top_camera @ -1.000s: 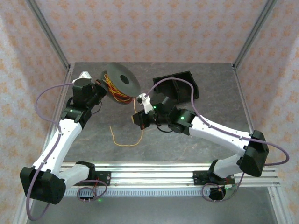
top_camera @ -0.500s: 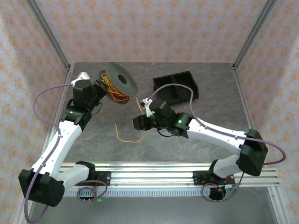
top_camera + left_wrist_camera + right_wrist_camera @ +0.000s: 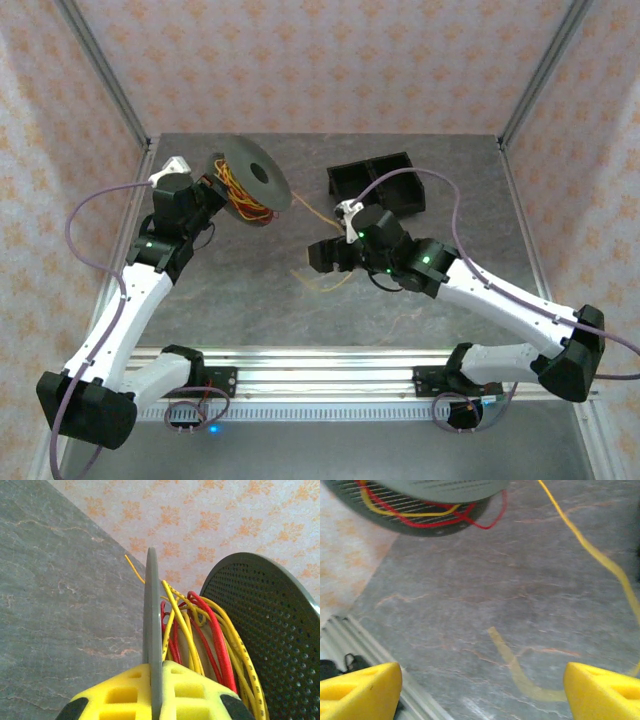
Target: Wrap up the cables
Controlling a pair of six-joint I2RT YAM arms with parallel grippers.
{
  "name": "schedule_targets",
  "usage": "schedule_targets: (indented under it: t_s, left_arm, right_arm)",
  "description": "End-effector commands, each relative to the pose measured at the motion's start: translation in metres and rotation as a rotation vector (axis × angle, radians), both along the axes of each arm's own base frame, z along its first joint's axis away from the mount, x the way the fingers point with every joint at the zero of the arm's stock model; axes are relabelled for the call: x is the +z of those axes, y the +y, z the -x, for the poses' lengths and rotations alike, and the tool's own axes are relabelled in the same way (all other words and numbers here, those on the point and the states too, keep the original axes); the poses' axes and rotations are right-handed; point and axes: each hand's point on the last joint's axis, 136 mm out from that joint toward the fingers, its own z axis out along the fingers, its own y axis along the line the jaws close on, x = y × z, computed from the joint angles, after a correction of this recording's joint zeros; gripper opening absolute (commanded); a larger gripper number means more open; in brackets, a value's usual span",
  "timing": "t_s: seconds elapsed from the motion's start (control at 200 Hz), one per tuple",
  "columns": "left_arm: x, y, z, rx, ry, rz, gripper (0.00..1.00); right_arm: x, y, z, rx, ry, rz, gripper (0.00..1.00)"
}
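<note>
Left tool [image 3: 152, 692]: clamped on the spool's [image 3: 260, 625] near flange, upper left of the top view.
Cables [image 3: 212, 630]: red and yellow, mostly wound on the spool; one yellow strand trails across the worktop [image 3: 470, 580] toward centre.
Right tool [image 3: 480, 690]: spread wide, apparently holding nothing; the strand is blurred.

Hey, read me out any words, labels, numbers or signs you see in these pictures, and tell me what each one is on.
No text can be read here.
The cables: small dark marks along a yellow one in the left wrist view, too small to read.
The spool, black bin and table: no lettering visible.
</note>
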Motion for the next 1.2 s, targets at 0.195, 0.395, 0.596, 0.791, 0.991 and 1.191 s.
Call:
schedule_targets:
  t_s: [0.195, 0.395, 0.596, 0.791, 0.991, 1.191]
  left_arm:
    - [0.068, -0.005, -0.001, -0.033, -0.176, 0.017, 0.00]
    - [0.075, -0.007, 0.004, -0.056, -0.163, -0.009, 0.00]
    - [0.088, -0.012, 0.016, -0.107, -0.137, -0.041, 0.00]
    - [0.097, -0.014, 0.029, -0.139, -0.123, -0.057, 0.00]
    - [0.109, -0.016, 0.039, -0.162, -0.132, -0.057, 0.00]
    - [0.116, -0.016, 0.044, -0.166, -0.143, -0.060, 0.00]
  right_arm:
    - [0.023, -0.005, 0.009, 0.094, -0.037, 0.038, 0.79]
    - [0.009, -0.002, 0.013, 0.254, -0.155, 0.139, 0.76]
    - [-0.022, 0.009, 0.021, 0.443, -0.218, 0.224, 0.74]
    - [-0.057, 0.013, 0.003, 0.461, -0.216, 0.358, 0.73]
    - [-0.090, 0.035, 0.001, 0.532, -0.141, 0.357, 0.72]
    - [-0.117, 0.045, -0.001, 0.552, -0.104, 0.354, 0.72]
